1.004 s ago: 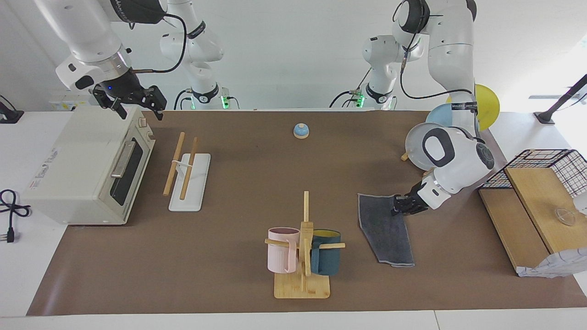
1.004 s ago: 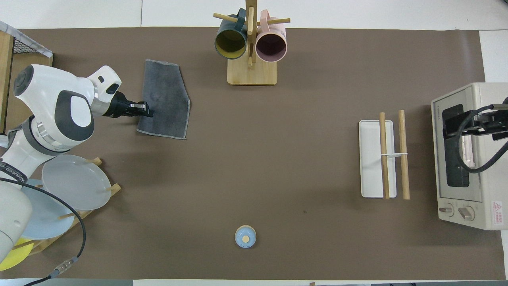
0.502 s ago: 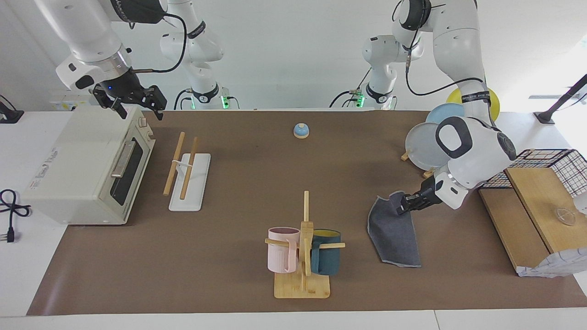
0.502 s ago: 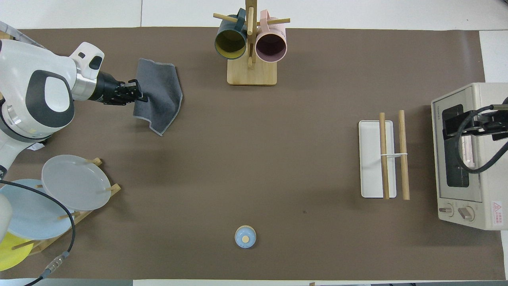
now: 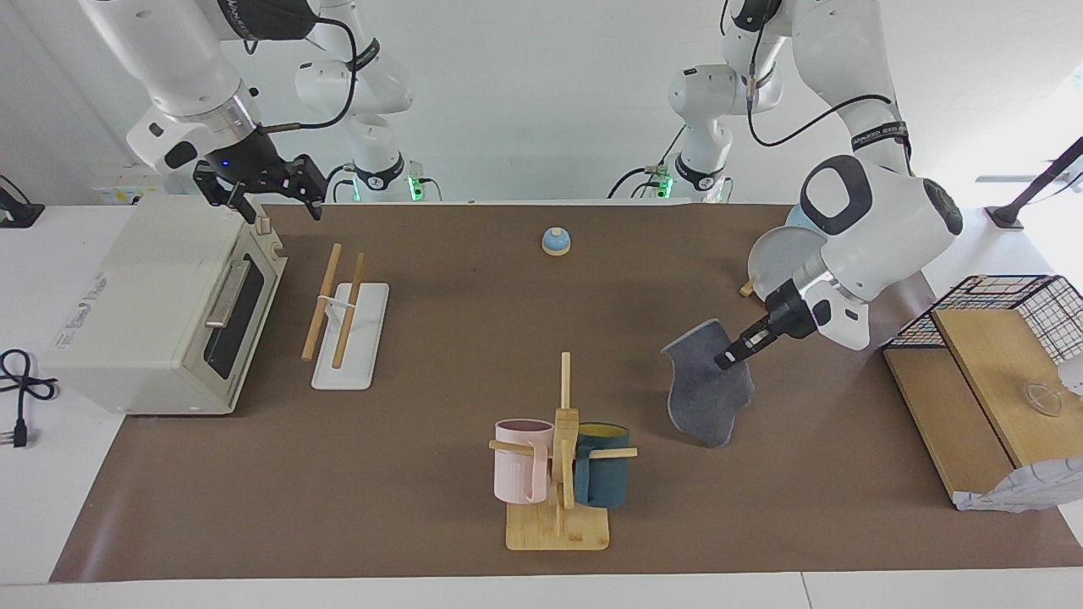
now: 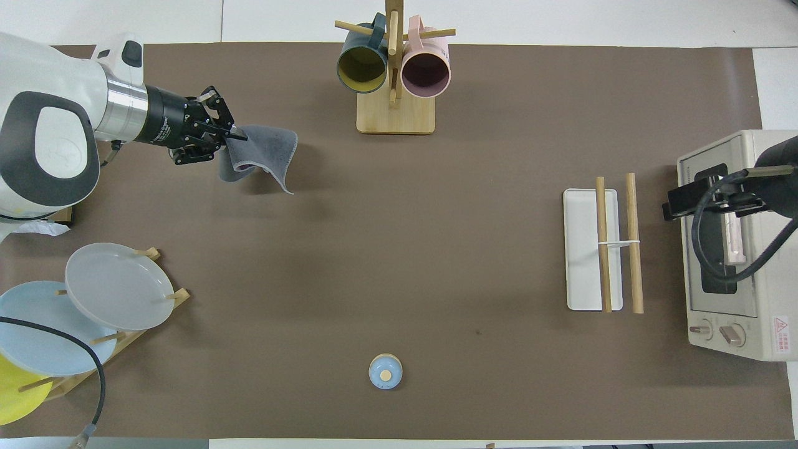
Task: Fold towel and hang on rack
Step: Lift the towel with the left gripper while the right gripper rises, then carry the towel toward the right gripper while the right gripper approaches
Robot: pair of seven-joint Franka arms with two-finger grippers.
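Facing view, from the view's left edge across. Oven (image 5: 161,304) at the right arm's end of the table; the right gripper (image 5: 272,196) hangs over its top corner with jaws spread and nothing between them, this arm starting to move toward the table's middle. Just beside the oven stands the rack (image 5: 347,326), two wooden rods over a white base, bare. A bell (image 5: 556,241) sits mid-table, nearer the robots; the mug stand (image 5: 558,461) is farther from them. Toward the left arm's end, the left gripper (image 5: 729,359) is pinched shut on one edge of the towel (image 5: 706,389), which hangs limp and clear of the table, grey face outward and apparently doubled over. Plates (image 5: 783,266) stand beside that arm.

Step in hand, as judged: lifting the towel by one edge. The next move calls for keeping hold of the towel near the left arm's end of the table for now, before release.
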